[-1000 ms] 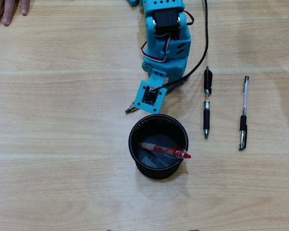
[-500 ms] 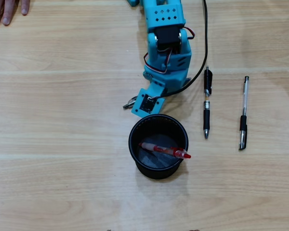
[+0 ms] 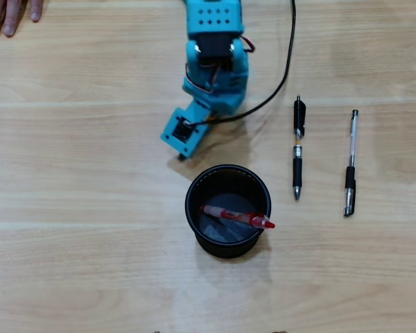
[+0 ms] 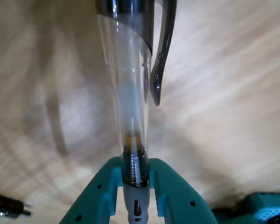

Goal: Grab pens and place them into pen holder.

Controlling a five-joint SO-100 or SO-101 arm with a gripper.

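Note:
In the overhead view, the black round pen holder [image 3: 192, 208] stands at the middle of the wooden table with a red pen [image 3: 239, 218] lying inside it. My teal gripper [image 3: 184, 139] hovers just above-left of the holder. In the wrist view the gripper [image 4: 135, 186] is shut on a clear-barrelled pen [image 4: 130, 93] with a dark clip, which points away from the camera over the table. That pen is mostly hidden under the gripper in the overhead view. A black pen [image 3: 298, 149] and a clear pen with black grip [image 3: 350, 163] lie to the right of the holder.
A person's hand [image 3: 10, 15] rests at the top left corner of the table. The arm's black cable [image 3: 284, 76] runs along the table right of the arm base. Another pen's tip [image 4: 7, 206] shows at the wrist view's bottom left.

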